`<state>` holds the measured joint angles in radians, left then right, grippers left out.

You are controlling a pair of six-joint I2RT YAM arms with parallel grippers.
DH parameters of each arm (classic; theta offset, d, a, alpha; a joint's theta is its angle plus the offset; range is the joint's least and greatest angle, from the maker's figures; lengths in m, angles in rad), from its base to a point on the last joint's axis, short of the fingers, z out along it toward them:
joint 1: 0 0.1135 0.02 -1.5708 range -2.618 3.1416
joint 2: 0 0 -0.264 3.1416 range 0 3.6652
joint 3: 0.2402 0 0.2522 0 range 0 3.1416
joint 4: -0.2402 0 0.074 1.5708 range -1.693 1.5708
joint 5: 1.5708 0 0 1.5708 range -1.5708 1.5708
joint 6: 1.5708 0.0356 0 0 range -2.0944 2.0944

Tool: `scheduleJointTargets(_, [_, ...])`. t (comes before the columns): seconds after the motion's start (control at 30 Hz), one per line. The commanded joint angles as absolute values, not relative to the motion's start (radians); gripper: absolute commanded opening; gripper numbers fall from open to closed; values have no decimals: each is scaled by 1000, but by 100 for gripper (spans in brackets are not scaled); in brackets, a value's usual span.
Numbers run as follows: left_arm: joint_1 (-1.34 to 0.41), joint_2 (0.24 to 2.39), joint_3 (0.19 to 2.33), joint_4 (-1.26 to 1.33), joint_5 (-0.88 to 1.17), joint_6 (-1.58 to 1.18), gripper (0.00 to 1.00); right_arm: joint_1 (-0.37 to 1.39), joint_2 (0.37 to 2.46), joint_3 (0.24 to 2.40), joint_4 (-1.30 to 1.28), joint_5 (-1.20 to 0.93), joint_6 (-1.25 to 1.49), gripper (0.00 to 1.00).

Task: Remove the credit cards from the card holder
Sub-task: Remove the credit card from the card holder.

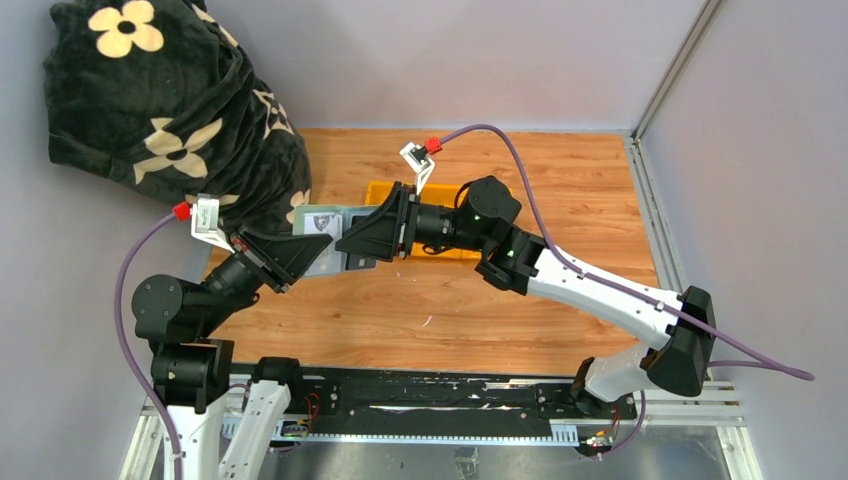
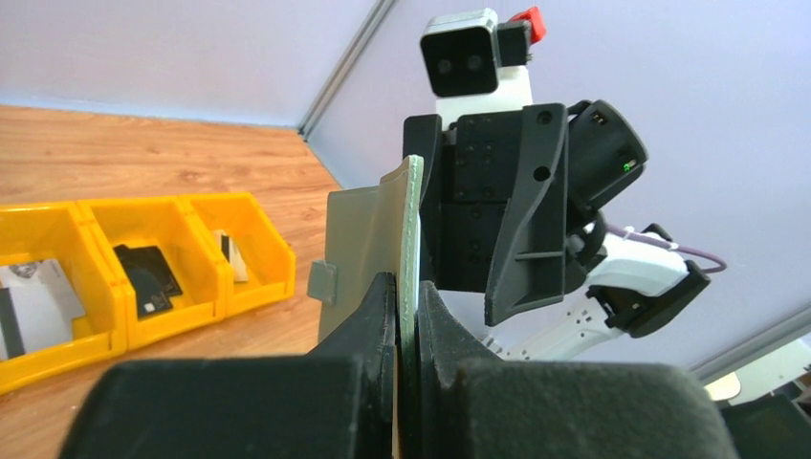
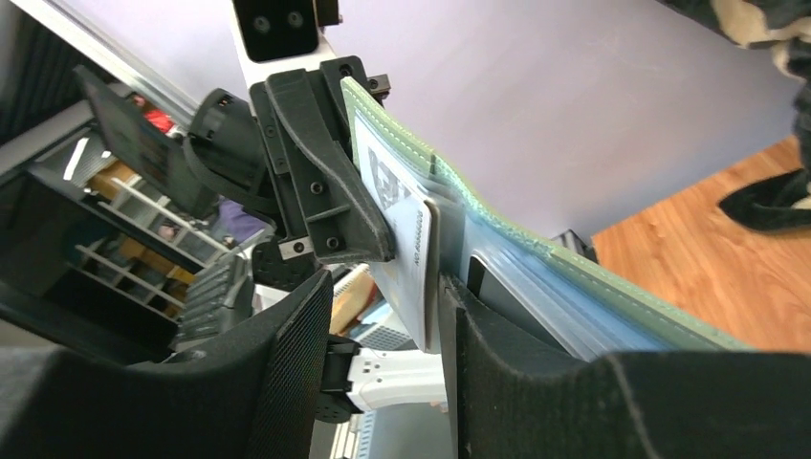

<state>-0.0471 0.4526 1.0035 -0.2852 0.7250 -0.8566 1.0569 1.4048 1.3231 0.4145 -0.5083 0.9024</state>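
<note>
- My left end effector (image 2: 406,292) is clamped tight on one edge of the card holder (image 2: 365,237). It holds it up off the worktop (image 1: 450,300), edge-on to the left wrist view.
- The holder hangs between the two end effectors, just left of the yellow tray (image 2: 260,251).
- My right end effector (image 3: 387,287) has its jaws apart, straddling a white card (image 3: 413,251) that pokes out of the holder's light blue leaves (image 3: 521,292).
- That card sits close to one finger, with a clear gap to the other. I see no grip on it.
- In the tray: a pale card (image 2: 38,301) in one end bin, a black card (image 2: 143,273) in the middle bin, and another card (image 2: 232,256) in the third bin, colour unclear.
- Black floral blanket (image 1: 150,100) at far left.
</note>
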Motion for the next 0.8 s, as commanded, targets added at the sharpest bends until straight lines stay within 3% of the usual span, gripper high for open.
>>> scheduleJointTargets(0.0, [-54, 444, 1015, -202, 794, -936, 0, 1075, 1423, 1264, 721, -622, 1046, 46])
scheduleJointTargets(0.37, [-53, 457, 1000, -117, 805, -1059, 12, 1105, 1523, 1245, 1073, -697, 1231, 35])
scheduleJointTargets(0.67, [-53, 462, 1002, -69, 813, -1108, 23, 1134, 1519, 1263, 1052, -724, 1175, 36])
scheduleJointTargets(0.77, [-53, 459, 995, -59, 809, -1119, 22, 1148, 1518, 1276, 1010, -726, 1134, 37])
